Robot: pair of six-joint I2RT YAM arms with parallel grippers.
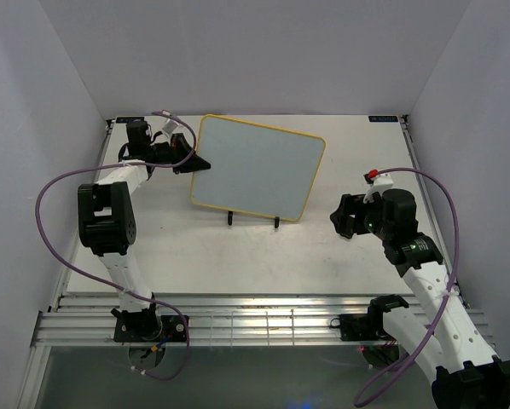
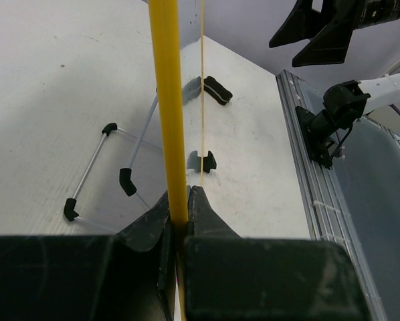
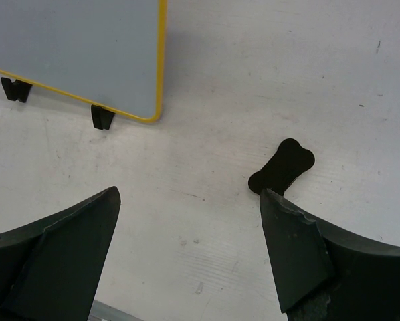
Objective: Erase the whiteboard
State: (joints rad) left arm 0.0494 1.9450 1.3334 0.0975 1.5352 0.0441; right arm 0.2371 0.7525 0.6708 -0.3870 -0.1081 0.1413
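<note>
While the right gripper [image 3: 186, 200] hangs wide open and empty over the table [image 1: 238, 256], a small black eraser [image 3: 282, 165] lies ungrasped just beside one finger. Farther back, the whiteboard [image 1: 255, 166] stands tilted mid-table, with no writing visible. Beyond it, the left gripper [image 1: 187, 158] is clamped tight on the yellow frame [image 2: 166, 100]. Recommendation: hold the board steady and centre the open jaws over the eraser's narrow waist before closing.

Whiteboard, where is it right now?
Top view: the whiteboard is at the table's far middle, its left edge pinched by the left gripper; the open right gripper is off to its right.
</note>
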